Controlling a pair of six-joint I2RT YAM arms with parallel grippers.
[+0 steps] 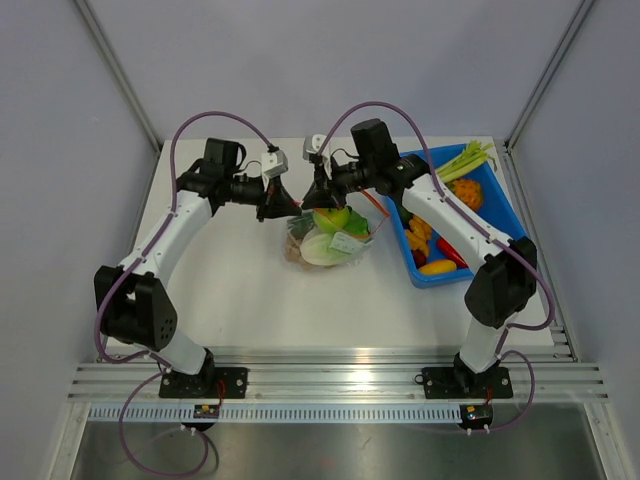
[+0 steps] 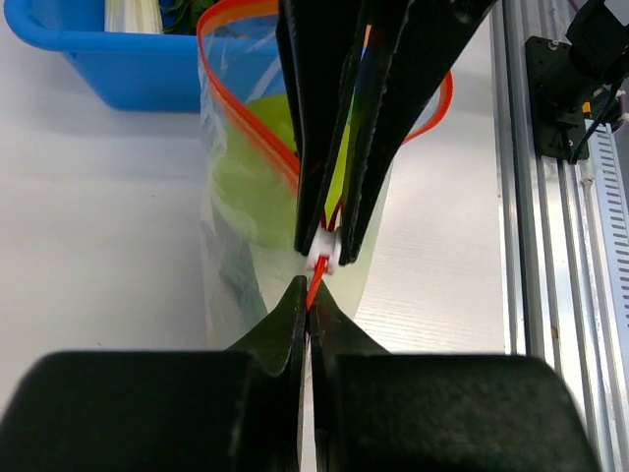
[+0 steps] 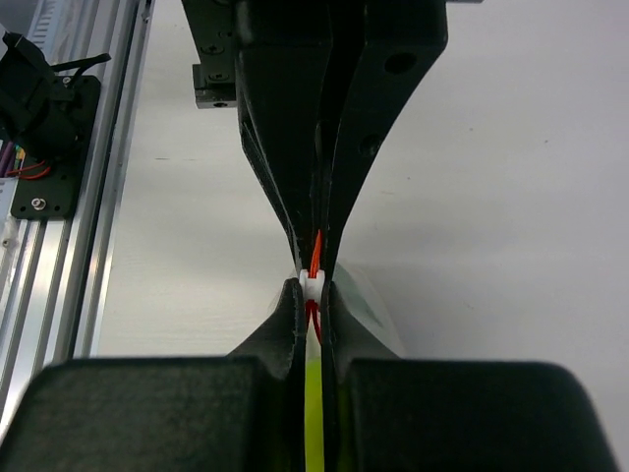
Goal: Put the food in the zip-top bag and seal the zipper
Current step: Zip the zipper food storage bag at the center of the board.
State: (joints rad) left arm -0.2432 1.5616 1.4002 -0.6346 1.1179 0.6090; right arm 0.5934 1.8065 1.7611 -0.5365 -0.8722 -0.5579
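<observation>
The clear zip-top bag (image 1: 327, 238) lies mid-table with green and white food inside. It also shows in the left wrist view (image 2: 246, 206). Its orange-red zipper (image 2: 236, 93) curves open at the far side. My left gripper (image 1: 283, 207) is shut on the zipper's near end (image 2: 313, 291). My right gripper (image 1: 322, 199) is shut on the white slider (image 3: 314, 285) of the zipper, just beyond the left fingertips. The white slider shows in the left wrist view too (image 2: 322, 259). Both grippers meet tip to tip at the bag's mouth.
A blue bin (image 1: 420, 270) stands at the right with green onions (image 1: 466, 160), orange, red and yellow pieces. Its corner shows in the left wrist view (image 2: 108, 74). The aluminium rail (image 1: 330, 375) runs along the near edge.
</observation>
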